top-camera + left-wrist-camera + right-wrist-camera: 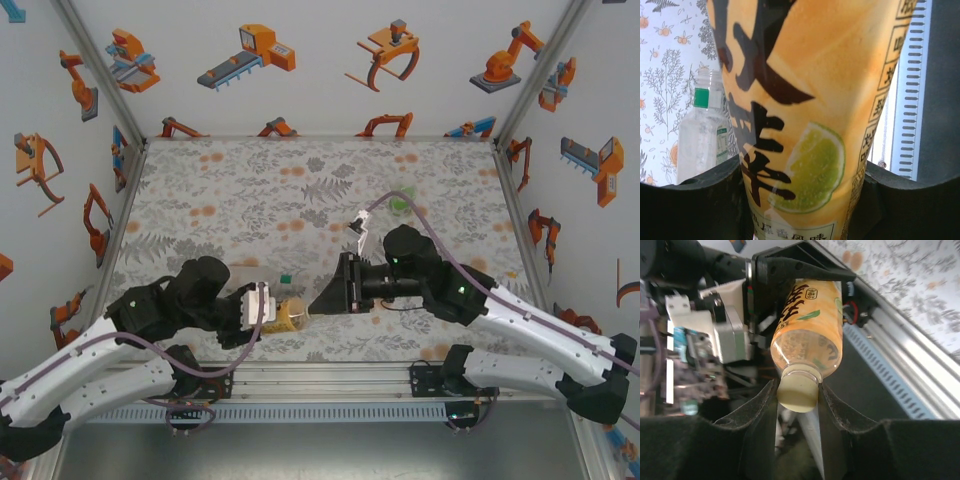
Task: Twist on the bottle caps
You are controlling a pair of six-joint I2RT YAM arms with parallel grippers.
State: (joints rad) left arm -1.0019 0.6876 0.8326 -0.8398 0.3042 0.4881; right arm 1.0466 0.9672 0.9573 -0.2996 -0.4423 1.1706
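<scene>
Nearest to me, my left gripper is closed tight around the middle of the yellow bottle. The bottle lies on its side just above the near edge of the table, and its mouth points right. My right gripper is pinched narrow on the pale cap, one finger on each side. The cap sits right on the mouth of the bottle.

I think the bottle is light, with thin, soft walls that dent if I squeeze hard. Its label looks smooth, so it could slip and spin in my fingers while I twist. The middle is a good place to hold it, firm but not crushing. The cap is tiny and hard, and I should grip it by its round sides and keep it straight on the neck.

A little farther back a clear bottle with a green band lies on its side. Far off on the right is a small green bottle.
</scene>
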